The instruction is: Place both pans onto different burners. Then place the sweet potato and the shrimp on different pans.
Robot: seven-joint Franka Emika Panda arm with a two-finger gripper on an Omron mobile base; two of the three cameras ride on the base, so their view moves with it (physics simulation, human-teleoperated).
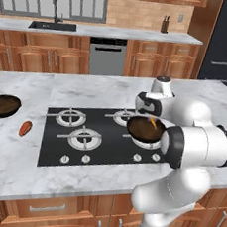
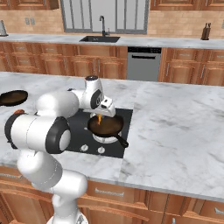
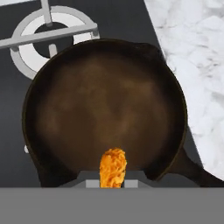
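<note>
One pan (image 1: pixel 142 130) (image 2: pixel 105 126) (image 3: pixel 105 105) rests on the front right burner of the cooktop (image 1: pixel 56 151), its handle pointing toward the front right. My gripper (image 2: pixel 100 116) (image 3: pixel 113 180) hangs just above this pan's near edge, shut on the shrimp (image 1: pixel 154 123) (image 2: pixel 99 119) (image 3: pixel 113 168), a bright orange curved piece. The other pan (image 1: pixel 1 105) (image 2: pixel 13 97) lies on the marble counter left of the cooktop. The sweet potato (image 1: pixel 25 128) lies on the counter between that pan and the cooktop.
Three burners (image 1: pixel 84 137) (image 1: pixel 70 116) (image 1: pixel 122 116) stand uncovered, one of them (image 3: pixel 46 37) just behind the pan. White knobs (image 1: pixel 75 158) line the cooktop's front. Marble counter (image 2: pixel 175 127) stretches to the right. A sink and cabinets stand far behind.
</note>
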